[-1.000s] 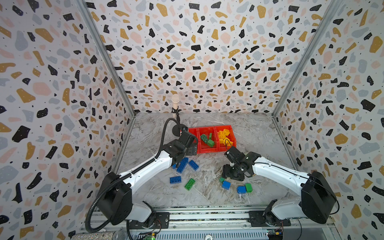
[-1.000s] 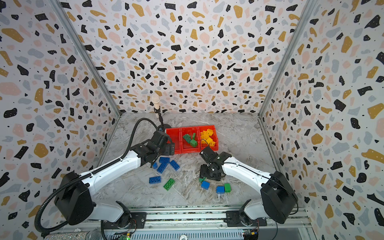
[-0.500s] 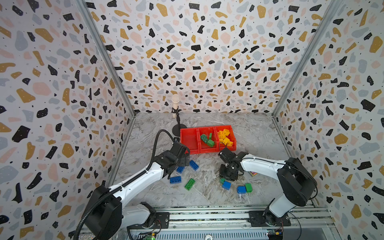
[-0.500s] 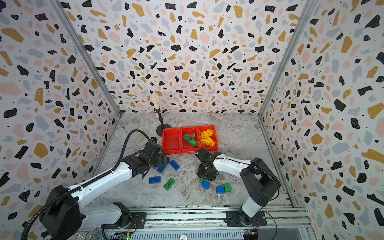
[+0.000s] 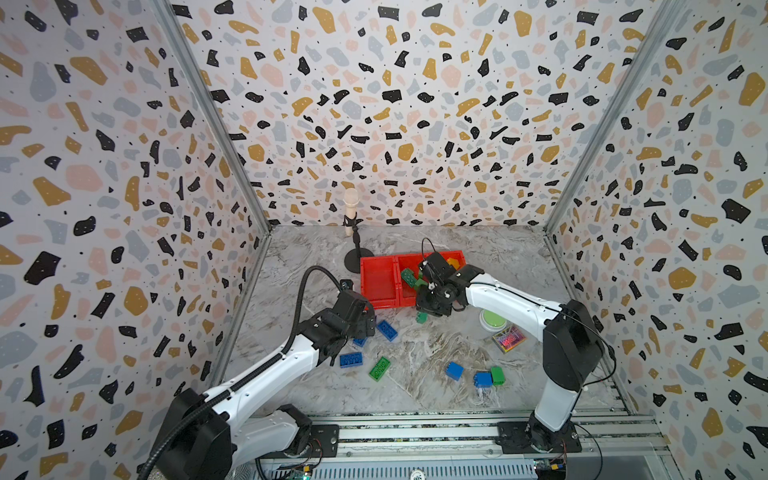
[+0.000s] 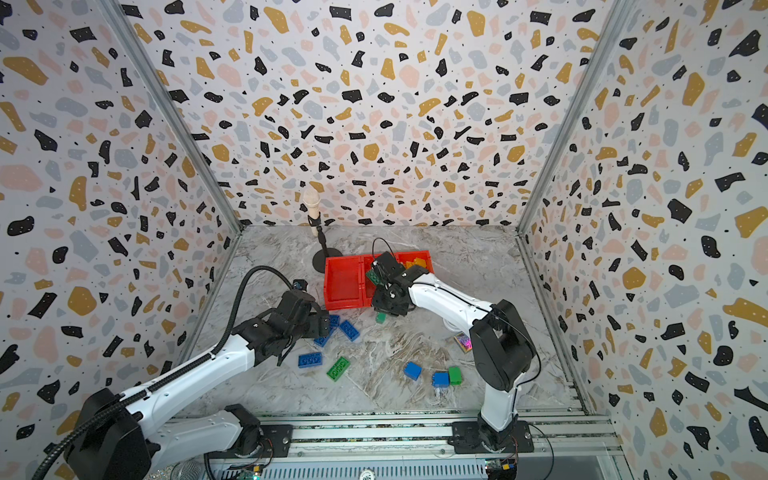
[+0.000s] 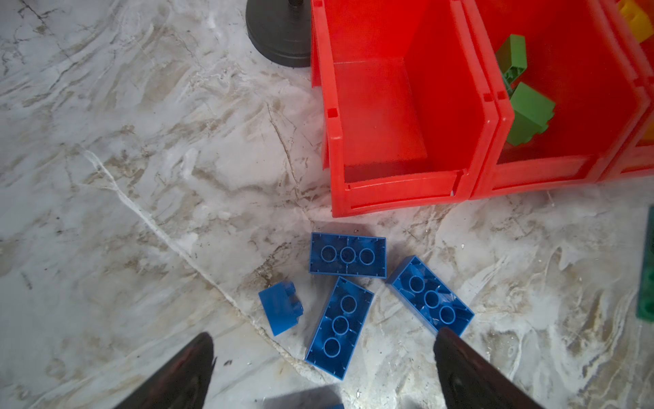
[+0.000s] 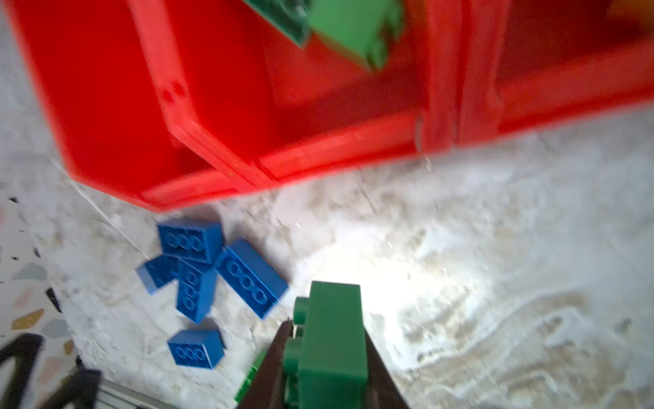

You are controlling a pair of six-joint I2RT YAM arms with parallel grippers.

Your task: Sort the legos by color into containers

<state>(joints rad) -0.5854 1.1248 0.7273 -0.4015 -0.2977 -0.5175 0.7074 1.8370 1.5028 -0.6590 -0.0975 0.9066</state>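
right gripper [image 8: 329, 357]: clamped on a small green brick [image 8: 334, 329], one finger on each side face, studs sticking out sideways
small green brick position: just in front of the middle bin [image 7: 538, 177], close to its front wall (lifted or resting on the table [image 5: 436, 353]? can't tell, right wrist view is blurred)
left gripper [image 7: 323, 334]: jaws spread wide, nothing between them, hovering over the blue cluster [image 7: 339, 318]
blue cluster: three long bricks lying underside up plus one small square one on its side, bunched close together on the table just in front of the left bin [image 7: 400, 193]
red bins [image 5: 380, 301]: three joined in a row, toward the table's back edge, about mid-width
left bin: bare red floor showing
middle bin: green bricks [image 7: 529, 113] inside, leaning on each other
right bin [image 7: 633, 164]: yellow bricks [image 6: 417, 263] inside
long blue brick [image 5: 351, 359]: alone on the table, nearer the front edge than the cluster
long green brick [image 5: 379, 368]: just beside it, lying diagonal
front-right of table: one blue square brick [image 5: 454, 370] on its own; a second blue square brick [image 5: 482, 379] touching a green square brick [image 5: 497, 375]
non-task items: green-topped button [image 5: 493, 320] and iridescent card [image 5: 508, 339] near each other, toward the table's right edge, beside the right arm; black stand [image 5: 358, 262] just beside the left bin's back corner
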